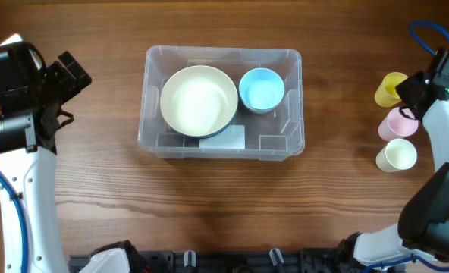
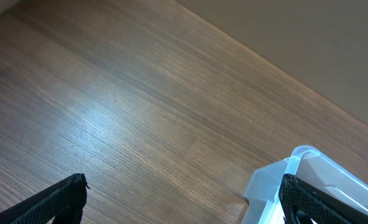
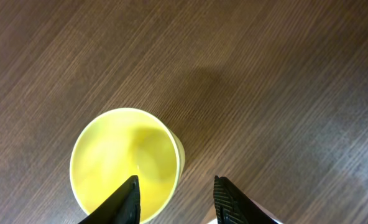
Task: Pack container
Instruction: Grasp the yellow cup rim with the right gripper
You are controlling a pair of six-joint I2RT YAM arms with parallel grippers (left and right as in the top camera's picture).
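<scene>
Roughly between left jaws and right jaws: container [image 1: 274,141]

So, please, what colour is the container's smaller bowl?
The smaller bowl is light blue, clearest in the overhead view.

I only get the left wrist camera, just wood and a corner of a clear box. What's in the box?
Observer: The container holds two bowls, a big cream bowl and a smaller blue bowl beside it.
Operator: Any more stuff to pack?
Observer: Three cups stand together on the table: yellow cup, pink cup, cream cup.
Operator: Where's the other arm?
Observer: The right gripper is at the yellow cup, jaws apart, still above its rim.
</scene>
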